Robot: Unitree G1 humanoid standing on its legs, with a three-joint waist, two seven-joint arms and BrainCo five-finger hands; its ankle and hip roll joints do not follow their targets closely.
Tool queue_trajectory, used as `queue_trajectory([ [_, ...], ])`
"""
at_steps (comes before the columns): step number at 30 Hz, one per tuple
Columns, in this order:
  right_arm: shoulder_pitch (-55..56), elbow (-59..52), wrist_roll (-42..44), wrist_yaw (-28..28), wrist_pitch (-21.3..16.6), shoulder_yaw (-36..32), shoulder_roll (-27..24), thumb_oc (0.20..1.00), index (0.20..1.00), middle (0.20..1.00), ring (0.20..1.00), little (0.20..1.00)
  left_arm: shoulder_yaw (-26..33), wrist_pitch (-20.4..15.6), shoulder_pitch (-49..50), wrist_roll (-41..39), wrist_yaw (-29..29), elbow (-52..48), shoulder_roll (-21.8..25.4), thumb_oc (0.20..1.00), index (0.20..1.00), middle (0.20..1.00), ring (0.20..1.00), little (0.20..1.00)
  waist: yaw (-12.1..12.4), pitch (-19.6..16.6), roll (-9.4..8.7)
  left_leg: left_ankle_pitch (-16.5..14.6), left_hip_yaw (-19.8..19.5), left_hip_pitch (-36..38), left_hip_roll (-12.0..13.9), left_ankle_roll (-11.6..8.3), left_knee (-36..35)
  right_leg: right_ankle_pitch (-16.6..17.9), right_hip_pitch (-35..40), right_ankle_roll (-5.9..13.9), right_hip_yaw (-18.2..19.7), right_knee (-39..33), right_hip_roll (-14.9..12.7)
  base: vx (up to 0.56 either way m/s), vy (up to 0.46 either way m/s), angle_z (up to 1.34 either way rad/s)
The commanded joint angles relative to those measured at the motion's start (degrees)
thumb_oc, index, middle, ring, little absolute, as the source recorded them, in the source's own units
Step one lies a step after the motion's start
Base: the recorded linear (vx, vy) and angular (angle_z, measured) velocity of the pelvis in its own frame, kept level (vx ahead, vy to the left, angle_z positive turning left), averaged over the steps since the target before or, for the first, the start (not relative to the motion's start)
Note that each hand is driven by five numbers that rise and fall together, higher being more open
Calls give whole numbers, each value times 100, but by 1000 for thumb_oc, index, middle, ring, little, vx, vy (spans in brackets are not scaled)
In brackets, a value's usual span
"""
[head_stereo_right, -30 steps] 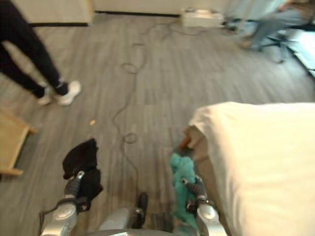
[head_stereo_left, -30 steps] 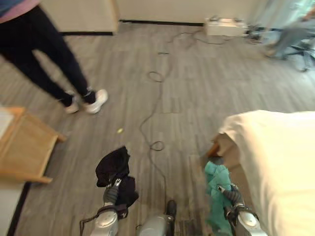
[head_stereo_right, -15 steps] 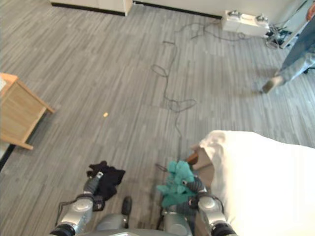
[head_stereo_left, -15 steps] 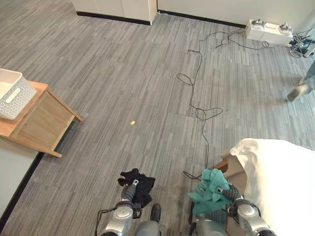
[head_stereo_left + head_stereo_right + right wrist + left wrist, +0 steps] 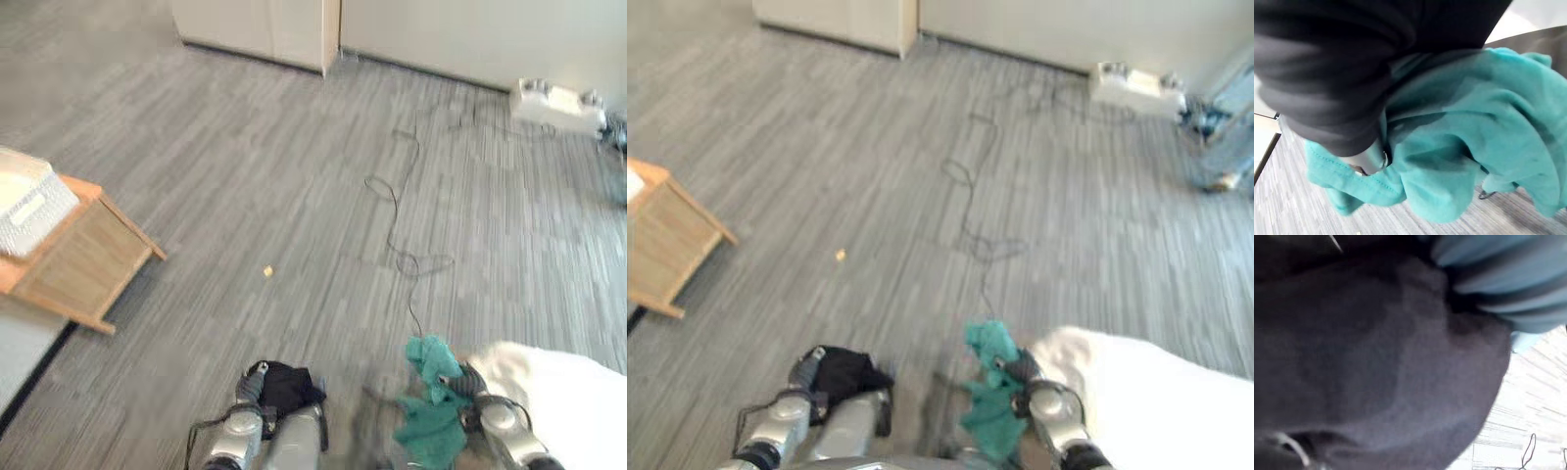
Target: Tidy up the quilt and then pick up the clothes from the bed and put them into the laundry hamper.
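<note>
At the far left a white slotted laundry hamper [image 5: 29, 208] sits on a low wooden stand [image 5: 83, 264], well apart from the robot across bare grey plank floor [image 5: 245, 176], where a small yellow scrap [image 5: 267, 271] lies between the stand and a thin black cable [image 5: 397, 220] that snakes up toward a white box [image 5: 556, 101] by the far wall. Low in the head views the left hand [image 5: 257, 384] carries a bunched black garment [image 5: 289, 385]; in its wrist view the dark cloth [image 5: 1376, 357] covers the fingers, so whether they are curled into it cannot be told, though the garment hangs from that hand clear of the floor. To the right, the right hand [image 5: 468, 385] holds a teal garment [image 5: 428, 397] which drapes down from it; its wrist view shows teal folds [image 5: 1459, 147] bunched round the dark ribbed cover [image 5: 1327, 63], and there too the grip itself is hidden. At the far right edge the white quilt [image 5: 563, 392] on the bed corner lies just beside that hand. Judging by this, both clothes are off the bed and the carry to the hamper is in hand; the next move calls for turning further left, closing on the stand, and bringing each hand over the hamper's rim before letting go
</note>
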Motion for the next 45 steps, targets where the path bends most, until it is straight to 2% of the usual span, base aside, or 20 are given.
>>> queue_trajectory([
  [1,-787,-310,-114,-7,-227,-504,223,200,200,200,200,200,-112,-279,-469,-43,208,-643,462,200,200,200,200,200,-71,349,-8,181,-765,1108,-413,34,-1629,1728,180,69,157,53,138,755,148,162],
  [3,-661,-510,-9,5,-285,-545,221,200,200,200,200,200,-218,-317,-611,19,226,-678,519,200,200,200,200,200,-497,410,151,-55,-1531,1712,-369,-121,-1747,1020,-563,-215,135,-870,369,925,69,180],
  [5,-661,-511,-9,6,-284,-544,219,200,200,200,200,200,-217,-317,-611,20,226,-678,517,200,200,200,200,200,-521,403,163,-48,-1556,1700,-359,-125,-1747,1037,-550,-219,106,-901,378,583,-83,199],
  [6,-434,-658,15,-5,-236,-673,112,200,200,200,200,200,-200,-393,-599,-85,178,-866,485,200,200,200,200,200,-858,383,181,-446,-2322,2154,-382,-354,-1747,1038,-816,-237,785,-3082,484,751,-146,203],
  [12,-280,-646,-126,34,-111,-794,91,200,200,200,200,200,-4,-444,-386,-103,142,-877,452,200,200,200,200,200,-1092,294,223,-1068,-2735,2854,-266,-418,-1747,1550,-1528,8,806,-3871,352,689,-124,164],
  [15,-98,-578,-150,94,-58,-851,100,200,200,200,200,200,89,-458,20,-241,28,-776,309,200,200,200,200,200,-1086,231,193,-1121,-2820,3045,-279,-563,-645,1685,-1090,-146,929,-3627,387,744,-154,42],
  [17,-162,-653,26,124,-124,-887,110,200,200,200,200,200,103,-415,109,-332,-72,-778,208,200,200,200,200,200,-889,402,142,-29,-2173,1890,-392,-1011,1865,1528,-383,-424,813,-3728,377,721,-226,20],
  [19,-237,-670,174,64,-158,-900,84,200,200,200,200,200,80,-397,126,-307,-85,-886,277,200,200,200,200,200,-677,561,-65,-59,-1292,715,-145,-904,3318,1300,186,-633,672,-3899,334,429,-280,48],
  [22,-297,-566,156,32,-167,-834,43,200,200,200,200,200,76,-403,113,-332,-87,-929,313,200,200,200,200,200,-500,557,-152,-322,-674,140,120,-760,2725,941,544,-651,451,-3922,349,542,-104,49],
  [23,-272,-581,96,30,-171,-781,35,200,200,200,200,200,91,-417,277,-310,-112,-1048,339,200,200,200,200,200,-369,463,-120,-457,-303,-67,110,-634,1367,648,816,-588,342,-3922,431,853,111,50],
  [24,-339,-501,16,5,-199,-779,42,200,200,200,200,200,86,-396,438,-247,-111,-1155,374,200,200,200,200,200,-267,332,-63,38,44,-110,159,-645,-194,351,1143,-510,194,-3922,569,1083,93,47],
  [25,-483,-502,-36,-35,-185,-748,47,200,200,200,200,200,78,-356,394,-192,-53,-1138,408,200,200,200,200,200,-211,305,-127,9,248,-192,247,-673,-375,222,1381,-506,128,-3922,586,828,90,11],
  [28,-431,-546,-112,-16,-191,-739,255,200,200,200,200,200,116,-330,391,-353,-113,-884,358,200,200,200,200,200,-171,239,-189,-97,277,344,-30,-261,-558,514,1230,-221,-153,-2333,373,564,188,21],
  [30,-473,-608,-157,-18,-152,-809,357,200,200,200,200,200,127,-287,240,-259,-35,-700,370,200,200,200,200,200,-415,327,-137,-274,107,785,-162,-85,-712,1466,585,86,-155,-751,-37,500,188,62],
  [32,-494,-649,-138,-43,-188,-832,420,200,200,200,200,200,137,-311,181,-274,39,-699,437,200,200,200,200,200,-588,364,41,-301,-217,1246,-100,-41,-1102,1546,-131,29,-2,75,-70,401,90,69],
  [36,-406,-731,-70,-30,-215,-780,448,200,200,200,200,200,73,-433,138,-277,82,-924,595,200,200,200,200,200,-899,380,77,-379,-941,1933,-21,-282,-1528,1183,-697,-191,150,-1526,103,616,-129,154],
  [38,-385,-730,-84,-36,-202,-770,376,200,200,200,200,200,88,-462,57,-191,105,-988,681,200,200,200,200,200,-1011,351,63,-561,-1313,2268,50,-469,-1691,1217,-764,-148,547,-3032,187,651,-212,163],
  [40,-342,-689,-124,-34,-118,-776,299,200,200,200,200,200,101,-459,-114,-11,193,-935,808,200,200,200,200,200,-1087,293,-37,-912,-1649,2467,82,-571,-1555,1233,-815,-103,1240,-3513,298,607,-234,186],
  [42,-359,-721,-201,4,-127,-733,263,200,200,200,200,200,156,-510,31,-109,171,-924,727,200,200,200,200,200,-985,269,-127,-1094,-1665,2435,85,-652,-953,1330,-673,-132,1027,-3282,202,556,-229,136],
  [45,-460,-857,-149,34,-237,-738,128,200,200,200,200,200,264,-549,155,-282,77,-1046,674,200,200,200,200,200,-868,391,-208,-602,-1461,1582,106,-922,1018,1158,-166,-447,791,-3401,286,374,-218,73],
])
